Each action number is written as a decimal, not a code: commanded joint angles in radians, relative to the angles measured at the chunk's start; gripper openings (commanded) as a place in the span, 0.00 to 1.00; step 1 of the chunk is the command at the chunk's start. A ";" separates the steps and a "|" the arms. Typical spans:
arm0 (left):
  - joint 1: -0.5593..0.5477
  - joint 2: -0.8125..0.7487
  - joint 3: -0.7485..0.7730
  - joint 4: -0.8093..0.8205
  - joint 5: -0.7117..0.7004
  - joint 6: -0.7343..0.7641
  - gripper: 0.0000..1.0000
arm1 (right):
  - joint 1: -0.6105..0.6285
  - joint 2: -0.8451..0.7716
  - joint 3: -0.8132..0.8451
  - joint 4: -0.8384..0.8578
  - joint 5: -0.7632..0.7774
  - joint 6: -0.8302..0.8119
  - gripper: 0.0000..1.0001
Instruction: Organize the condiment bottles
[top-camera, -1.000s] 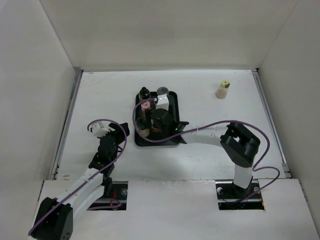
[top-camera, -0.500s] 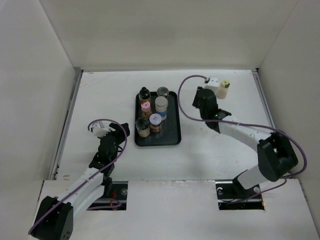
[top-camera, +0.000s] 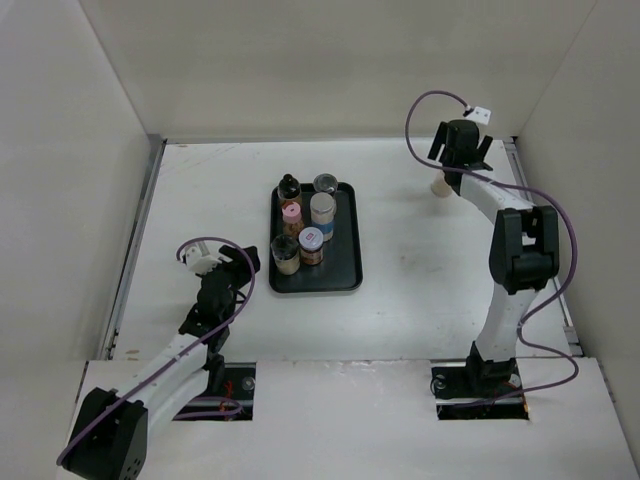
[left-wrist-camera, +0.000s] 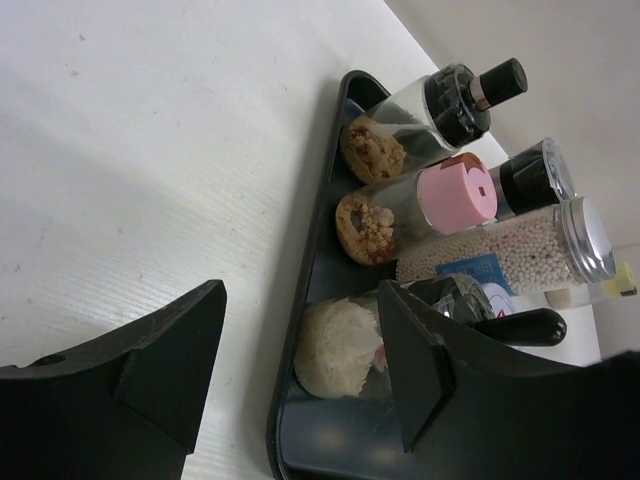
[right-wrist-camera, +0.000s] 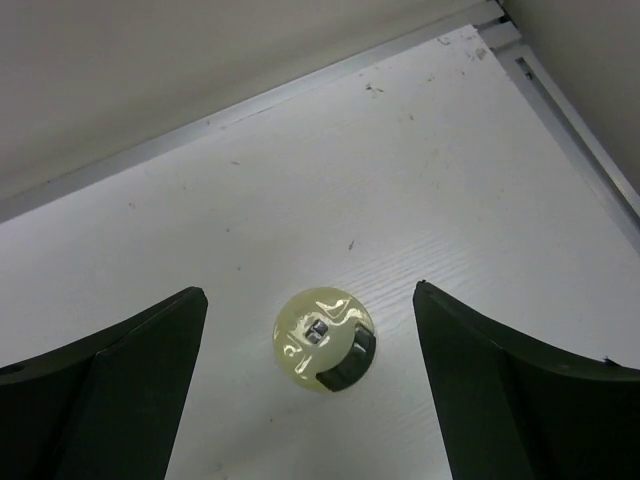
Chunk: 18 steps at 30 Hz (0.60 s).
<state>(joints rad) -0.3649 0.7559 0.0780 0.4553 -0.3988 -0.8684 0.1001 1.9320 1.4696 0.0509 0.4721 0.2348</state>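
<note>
Several condiment bottles (top-camera: 312, 238) stand on a flat black tray (top-camera: 345, 265); their lids are black, silver, pink (left-wrist-camera: 460, 190), cream and blue. One more bottle with a yellow lid (right-wrist-camera: 322, 338) stands alone at the back right (top-camera: 438, 187). My right gripper (right-wrist-camera: 310, 295) hangs straight above it, open, a finger on either side and well clear of the lid. My left gripper (left-wrist-camera: 300, 292) is open and empty just left of the tray's near corner (top-camera: 236, 262). It faces a jar of pale contents (left-wrist-camera: 340, 360).
White walls close in the table on three sides, and a metal rail (right-wrist-camera: 560, 110) runs along the right edge near the yellow-lidded bottle. The right arm's purple cable (top-camera: 425, 105) loops above the back wall line. Bare white table (top-camera: 420, 280) lies between tray and right arm.
The right arm has swung from over the tray to the back right corner and now hangs over the yellow-lidded bottle. The left arm has not moved.
</note>
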 joint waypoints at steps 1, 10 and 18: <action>-0.004 0.011 0.002 0.068 -0.002 0.003 0.61 | -0.023 0.056 0.083 -0.065 -0.084 -0.040 0.90; -0.010 0.031 0.006 0.080 -0.006 0.003 0.61 | -0.032 0.091 0.089 -0.092 -0.122 -0.028 0.78; -0.010 0.029 0.006 0.077 -0.012 0.005 0.61 | -0.010 0.012 0.014 -0.040 -0.069 -0.012 0.42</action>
<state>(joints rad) -0.3695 0.7876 0.0780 0.4801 -0.4000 -0.8677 0.0734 2.0220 1.5116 -0.0433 0.3729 0.2150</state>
